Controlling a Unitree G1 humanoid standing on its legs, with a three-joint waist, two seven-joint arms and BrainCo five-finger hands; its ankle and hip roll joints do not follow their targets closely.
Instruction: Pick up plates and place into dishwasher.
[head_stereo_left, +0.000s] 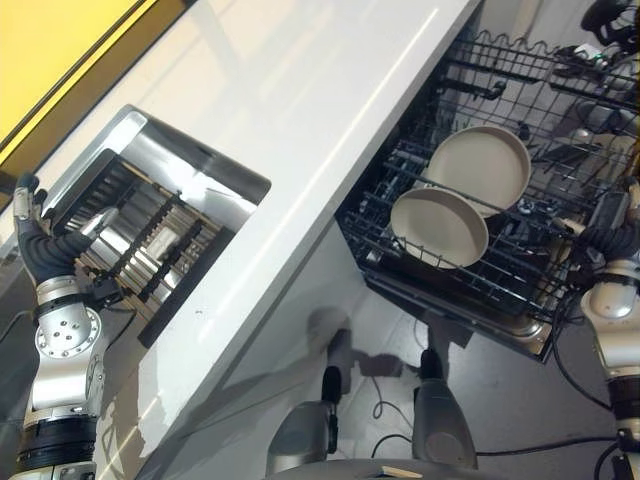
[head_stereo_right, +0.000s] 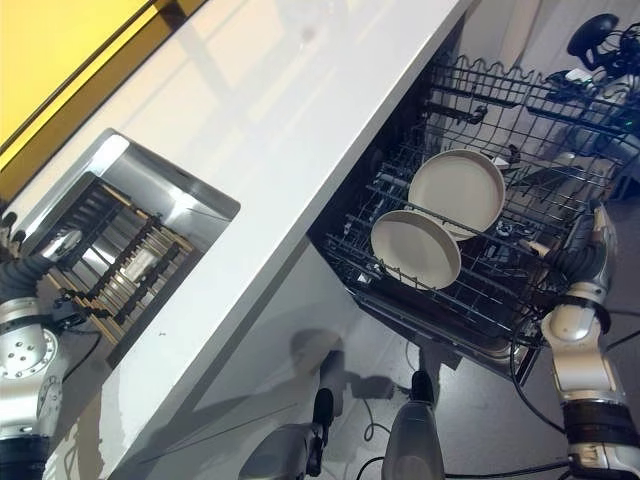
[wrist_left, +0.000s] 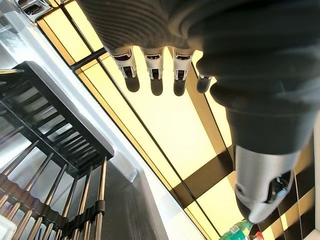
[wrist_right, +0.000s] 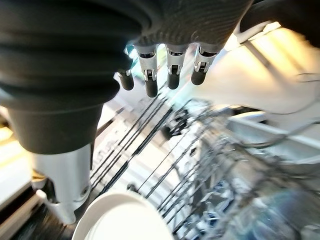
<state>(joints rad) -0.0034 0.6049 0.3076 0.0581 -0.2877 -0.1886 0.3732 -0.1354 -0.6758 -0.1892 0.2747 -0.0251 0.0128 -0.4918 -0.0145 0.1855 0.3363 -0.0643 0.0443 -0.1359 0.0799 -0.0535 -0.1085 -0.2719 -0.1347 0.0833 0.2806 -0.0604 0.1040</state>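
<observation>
Two round cream ceramic plates (head_stereo_left: 478, 168) (head_stereo_left: 439, 226) already stand in the black wire dishwasher rack (head_stereo_right: 470, 290) on the right, so the placing step looks finished. The right hand (wrist_right: 170, 65) hovers over the rack, fingers released and empty. The left hand (wrist_left: 155, 70), at the steel sink's black dish rack (head_stereo_left: 140, 245) set in the white desk (head_stereo_left: 300, 110), has straight, empty fingers. I see no plate there, so the next move calls for finding another.
</observation>
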